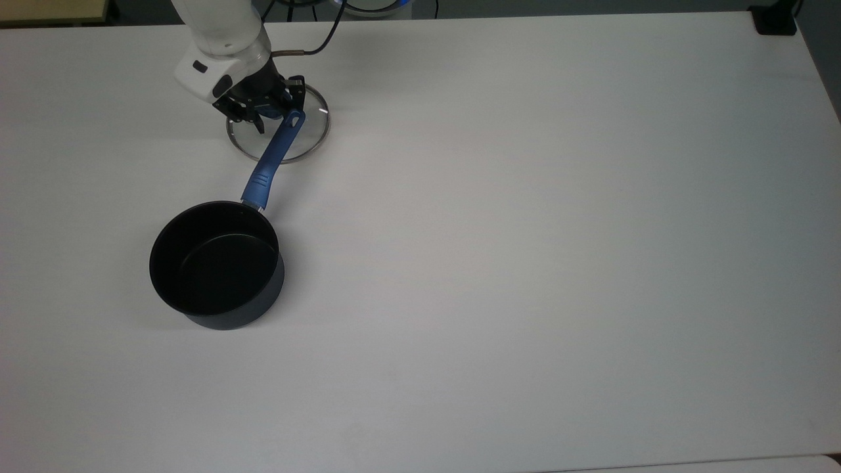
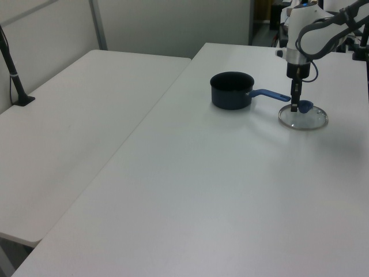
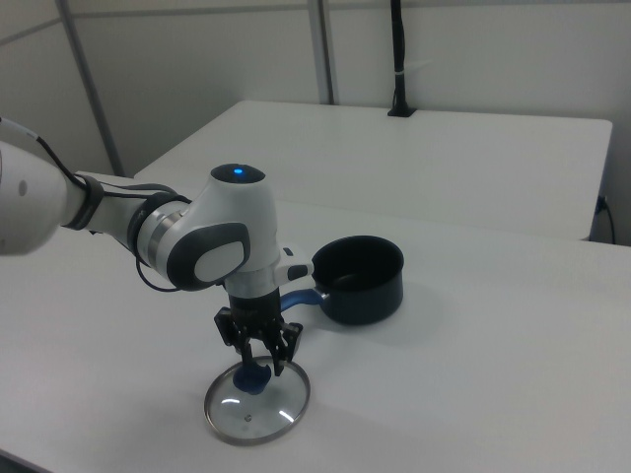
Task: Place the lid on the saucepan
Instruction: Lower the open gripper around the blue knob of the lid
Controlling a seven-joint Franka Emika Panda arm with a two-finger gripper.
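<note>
The saucepan (image 1: 217, 263) stands upright on the white table (image 1: 525, 230), its blue handle (image 1: 271, 157) pointing towards the lid (image 1: 309, 135). In the top view the handle's end overlaps the glass lid. The lid (image 3: 258, 409) lies flat on the table with its blue knob (image 3: 253, 380) up. My gripper (image 3: 259, 363) hangs straight down beside that knob, on the saucepan's side, partly open, its fingertips near the lid but not around the knob. In the left view the knob (image 2: 306, 105) shows just right of my gripper (image 2: 295, 108), and the saucepan (image 2: 230, 90) stands to the left view's left of it.
A black block (image 1: 775, 23) sits at the table's far corner, on the top view's right. A cable (image 1: 322, 33) trails from the arm. A second white table (image 2: 86, 115) adjoins, with a black post (image 2: 14, 75) clamped to it.
</note>
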